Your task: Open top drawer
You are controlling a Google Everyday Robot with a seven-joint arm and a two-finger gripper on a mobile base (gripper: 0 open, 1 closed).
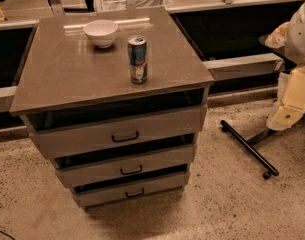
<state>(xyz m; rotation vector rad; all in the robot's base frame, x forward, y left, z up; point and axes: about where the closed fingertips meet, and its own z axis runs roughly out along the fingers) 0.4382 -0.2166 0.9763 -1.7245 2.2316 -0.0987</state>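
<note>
The top drawer (157,125) is the widest grey-brown front of a three-drawer cabinet, right under the cabinet top (57,74). Its small black loop handle (125,137) sits at the centre of the front. A dark gap shows between the front's upper edge and the cabinet top. My gripper (288,115) is the cream-coloured end of the white arm at the right edge of the view. It hangs well to the right of the cabinet, well above the top drawer's height, and touches nothing.
A white bowl (100,32) and an upright drink can (137,59) stand on the cabinet top. Two narrower drawers (157,160) lie below the top one. A black wheeled bar (249,149) lies on the speckled floor between cabinet and arm. A grey ledge (242,64) runs behind.
</note>
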